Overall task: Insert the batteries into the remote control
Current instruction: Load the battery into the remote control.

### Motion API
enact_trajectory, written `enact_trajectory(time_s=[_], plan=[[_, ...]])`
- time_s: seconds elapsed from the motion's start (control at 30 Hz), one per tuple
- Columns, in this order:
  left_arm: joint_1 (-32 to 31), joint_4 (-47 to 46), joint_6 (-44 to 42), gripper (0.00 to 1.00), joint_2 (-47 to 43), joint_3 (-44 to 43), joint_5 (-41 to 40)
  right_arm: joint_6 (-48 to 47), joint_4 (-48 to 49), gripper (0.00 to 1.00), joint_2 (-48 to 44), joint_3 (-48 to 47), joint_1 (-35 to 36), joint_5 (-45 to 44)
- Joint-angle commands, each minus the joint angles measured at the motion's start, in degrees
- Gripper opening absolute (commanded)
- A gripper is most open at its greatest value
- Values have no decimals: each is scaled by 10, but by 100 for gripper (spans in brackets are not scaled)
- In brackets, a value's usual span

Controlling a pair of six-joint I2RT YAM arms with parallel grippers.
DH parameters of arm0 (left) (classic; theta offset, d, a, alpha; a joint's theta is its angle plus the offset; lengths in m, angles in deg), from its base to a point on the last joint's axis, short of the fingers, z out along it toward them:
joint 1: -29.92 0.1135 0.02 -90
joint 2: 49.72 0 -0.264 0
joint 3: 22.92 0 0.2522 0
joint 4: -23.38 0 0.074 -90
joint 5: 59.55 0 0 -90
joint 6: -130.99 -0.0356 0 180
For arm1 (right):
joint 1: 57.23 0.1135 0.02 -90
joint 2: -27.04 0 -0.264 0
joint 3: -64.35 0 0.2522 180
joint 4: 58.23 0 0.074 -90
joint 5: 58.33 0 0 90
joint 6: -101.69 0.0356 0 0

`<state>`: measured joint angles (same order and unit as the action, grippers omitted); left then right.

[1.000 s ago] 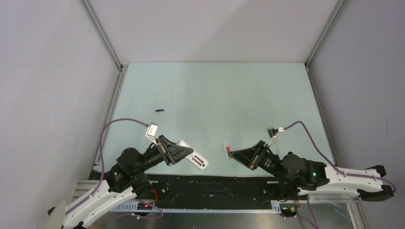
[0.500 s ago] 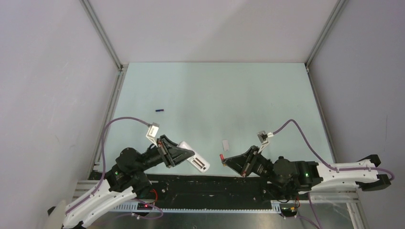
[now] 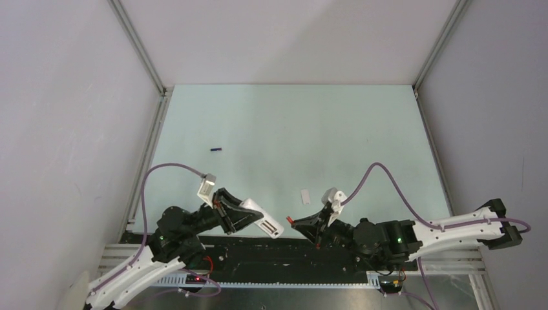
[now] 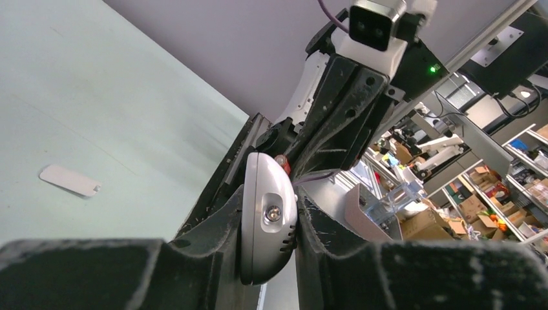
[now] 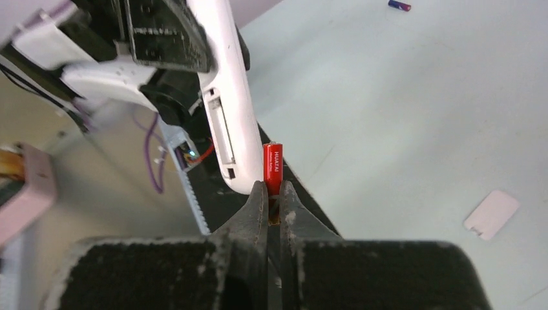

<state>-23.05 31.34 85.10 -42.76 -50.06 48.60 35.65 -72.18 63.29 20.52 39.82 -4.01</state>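
Note:
My left gripper point(image 3: 242, 213) is shut on the white remote control point(image 3: 263, 219), held above the near table edge with its open battery bay point(image 5: 220, 132) showing. In the left wrist view the remote's rounded end point(image 4: 266, 226) sits between the jaws. My right gripper point(image 3: 298, 223) is shut on the red-orange battery point(image 5: 273, 168), which sticks out beyond the fingertips right beside the remote's lower end, close to the bay. The dark blue battery point(image 3: 216, 150) lies on the table far left, also in the right wrist view point(image 5: 399, 6).
The small white cover plate point(image 3: 305, 196) lies flat on the pale green table point(image 3: 291, 129), also seen in the wrist views point(image 4: 70, 180) point(image 5: 491, 214). A black rail point(image 3: 271, 248) runs along the near edge between the arm bases. Grey walls enclose the table.
My right gripper moved left and nearer with the red-orange battery, from beside the cover plate to right next to the remote. The left gripper shifted the remote slightly nearer.

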Motion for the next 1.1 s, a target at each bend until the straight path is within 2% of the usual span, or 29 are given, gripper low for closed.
enact_trajectory(time_s=[0.0,0.07,0.17,0.23,0.27,0.33,0.37,0.47,0.63,0.77,1.07], plan=[[1,-45,-17,0,-2,7,-14,-139,51,0,19,-24,13,-26],[1,-44,6,0,14,16,-52,-153,37,0,18,-34,13,-21],[1,-64,65,0,57,45,-125,-155,-40,0,10,-62,15,-17],[1,-122,105,0,106,71,-141,-147,-102,0,8,-107,14,-16],[1,-180,119,0,144,86,-144,-141,-124,0,11,-120,13,-16],[1,-260,156,0,202,98,-146,-115,-240,0,22,-169,4,-4],[1,-292,173,0,239,99,-147,-99,-269,0,33,-201,-2,5],[1,-351,190,0,301,97,-147,-84,-359,0,50,-239,-41,64],[1,-451,217,0,386,97,-130,-70,-394,0,87,-251,-89,133],[1,-502,270,0,414,115,-125,-69,-398,0,120,-253,-109,149],[1,-500,331,0,379,130,-144,-109,-382,0,167,-294,-131,177]])
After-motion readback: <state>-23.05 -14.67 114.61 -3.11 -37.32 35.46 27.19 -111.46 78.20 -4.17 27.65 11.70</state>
